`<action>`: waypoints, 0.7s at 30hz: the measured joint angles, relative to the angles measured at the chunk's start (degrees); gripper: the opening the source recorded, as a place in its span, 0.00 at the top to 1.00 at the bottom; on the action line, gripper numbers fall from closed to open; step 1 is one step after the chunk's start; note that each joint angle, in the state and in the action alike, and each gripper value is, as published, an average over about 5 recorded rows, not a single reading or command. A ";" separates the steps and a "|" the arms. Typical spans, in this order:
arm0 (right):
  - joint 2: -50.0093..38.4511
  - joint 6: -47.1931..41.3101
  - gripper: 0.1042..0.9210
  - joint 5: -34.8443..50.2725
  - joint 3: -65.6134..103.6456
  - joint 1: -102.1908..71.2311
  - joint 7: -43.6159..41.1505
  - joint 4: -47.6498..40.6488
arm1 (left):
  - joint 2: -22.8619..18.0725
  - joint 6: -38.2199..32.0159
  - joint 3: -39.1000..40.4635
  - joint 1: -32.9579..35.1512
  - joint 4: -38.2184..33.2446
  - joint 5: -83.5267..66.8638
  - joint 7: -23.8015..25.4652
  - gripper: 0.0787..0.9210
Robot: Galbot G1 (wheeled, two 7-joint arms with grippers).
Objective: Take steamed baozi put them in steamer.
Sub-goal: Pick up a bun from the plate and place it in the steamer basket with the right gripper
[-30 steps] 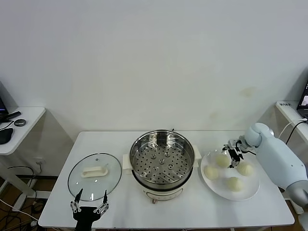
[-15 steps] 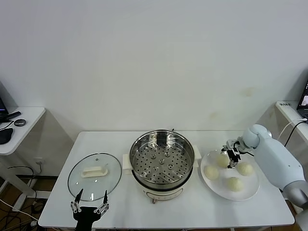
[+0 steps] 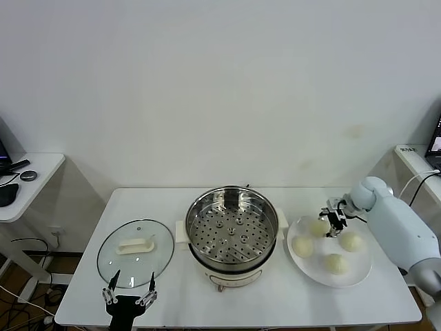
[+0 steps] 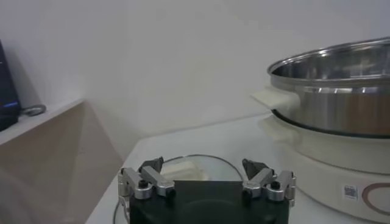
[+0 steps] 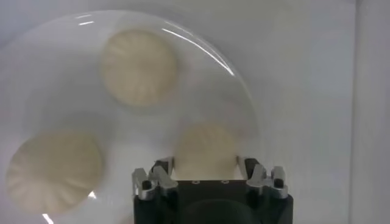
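Head view, left to right. Side desk at far left, well apart from the main white table. Left gripper parked at the table's near-left edge, fingers spread wide, nothing between them; just beyond it lies the round glass lid with its white handle, flat on the table. Left wrist view shows the same: left gripper spread, lid just past the fingertips, steamer off to one side.

Centre of the table: the steamer, shiny steel pot on a white base, side handles, perforated tray inside, no buns in it.

Right of the steamer, near but not touching: flat white plate. Four steamed baozi on it: one at left, one at far left of the plate, one at right, one nearest. All apart from each other.

Right gripper is over the far part of the plate, at the far bun, arm reaching in from the right. In the right wrist view the right gripper has its fingers partly spread, straddling one baozi that sits between the tips; cannot tell whether the pads touch it. Bun is on the plate. Two more baozi visible there.
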 measured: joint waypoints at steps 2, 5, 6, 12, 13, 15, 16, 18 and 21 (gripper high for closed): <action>-0.35 -0.23 0.33 0.48 -0.08 0.17 -0.28 0.47 | 0.00 0.00 0.13 -0.02 -0.01 -0.01 -0.01 0.12; -1.08 -0.69 0.33 1.67 -0.46 0.83 -0.90 1.62 | 0.06 0.00 0.31 -0.05 -0.09 -0.02 -0.02 0.12; -1.37 -0.88 0.33 2.30 -0.74 1.24 -1.16 2.15 | 0.11 -0.01 0.36 -0.08 -0.13 -0.02 -0.02 0.12; -2.37 -2.71 0.33 8.67 -5.40 7.68 -3.68 5.68 | 0.25 0.01 0.54 -0.67 -0.70 -0.31 -0.08 0.12; -2.27 -3.02 0.33 10.06 -6.69 9.51 -4.21 6.04 | 0.24 0.04 0.54 -0.80 -0.83 -0.41 -0.14 0.12; -1.74 -3.47 0.34 12.91 -9.58 13.57 -5.33 6.43 | 0.19 0.10 0.51 -1.06 -1.12 -0.64 -0.31 0.12; -1.28 -3.55 0.34 14.28 -11.04 15.65 -5.88 6.47 | 0.16 0.12 0.50 -1.19 -1.27 -0.72 -0.42 0.12; 0.06 -3.39 0.34 17.05 -14.00 19.95 -7.05 6.15 | 0.04 0.14 0.52 -1.45 -1.59 -0.79 -0.65 0.12; 2.84 -2.10 0.34 21.21 -18.02 25.84 -8.82 4.92 | -0.13 0.12 0.70 -1.75 -2.14 -0.78 -0.91 0.12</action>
